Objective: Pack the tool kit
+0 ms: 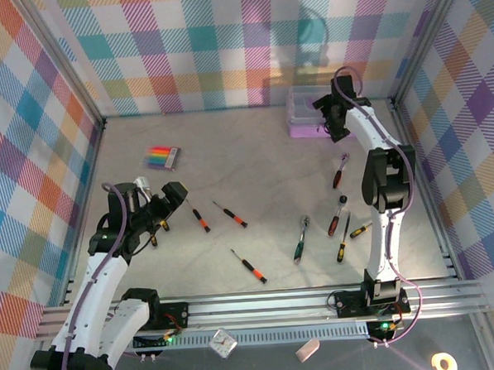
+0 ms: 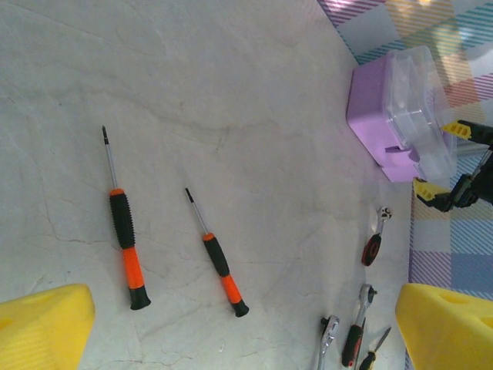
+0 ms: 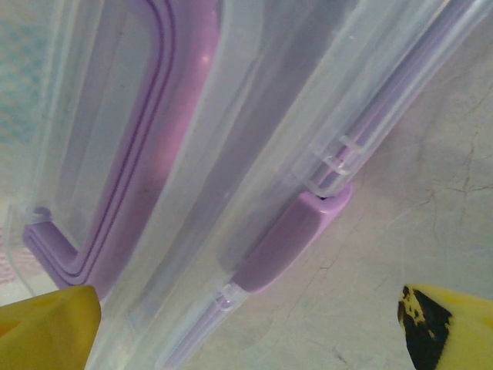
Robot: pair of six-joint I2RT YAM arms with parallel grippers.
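The box's clear lid (image 3: 308, 92) and purple latch (image 3: 289, 239) lie right under the right hand (image 3: 246, 327), whose fingers stand wide and hold nothing. The box (image 1: 305, 116) sits at the back of the worktop (image 1: 253, 151), right of centre, with a red ratchet wrench just in front of it. The left hand (image 2: 245, 327), wide and empty, hovers near two screwdrivers. Pressing the latch could slide the light box instead of opening it. The latch is perhaps shut; the contents are blurred.

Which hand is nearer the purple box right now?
Right. The right hand hovers open at the purple box, above its latch edge. The left hand is open far across at the near left, by two orange-handled screwdrivers.
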